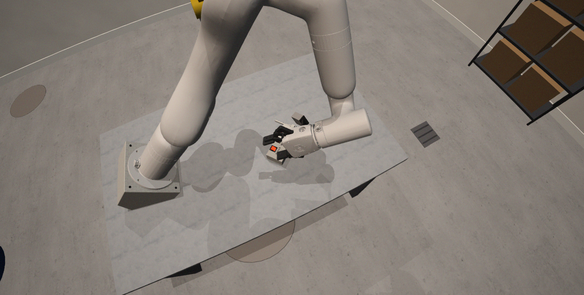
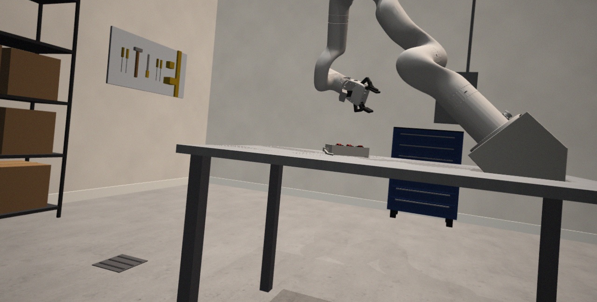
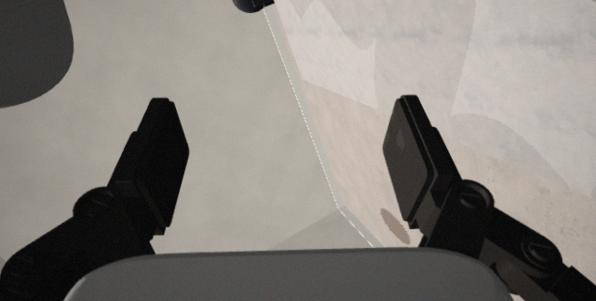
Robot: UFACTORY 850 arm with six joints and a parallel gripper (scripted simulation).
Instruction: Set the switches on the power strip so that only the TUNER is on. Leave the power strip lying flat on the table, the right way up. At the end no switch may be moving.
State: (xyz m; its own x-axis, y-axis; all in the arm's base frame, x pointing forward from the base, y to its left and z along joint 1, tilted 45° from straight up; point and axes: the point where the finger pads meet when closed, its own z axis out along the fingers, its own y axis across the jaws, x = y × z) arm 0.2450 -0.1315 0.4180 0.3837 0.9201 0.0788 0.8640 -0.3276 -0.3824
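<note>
The power strip (image 2: 346,150) is a light grey bar with several red switches on top. It lies flat on the table. In the overhead view most of it is hidden under my wrist; only one end with a lit red switch (image 1: 273,148) shows. My gripper (image 2: 367,99) is open and empty, well above the strip and pointing sideways toward the arm base. It also shows in the overhead view (image 1: 277,142). In the wrist view the two black fingers stand wide apart with nothing between them; the strip is not in that view.
The arm's base block (image 1: 148,177) stands at the table's left end. A blue drawer cabinet (image 2: 426,174) stands behind the table. A black shelf with brown boxes (image 2: 29,103) stands at the side. A tool board (image 2: 146,64) hangs on the wall.
</note>
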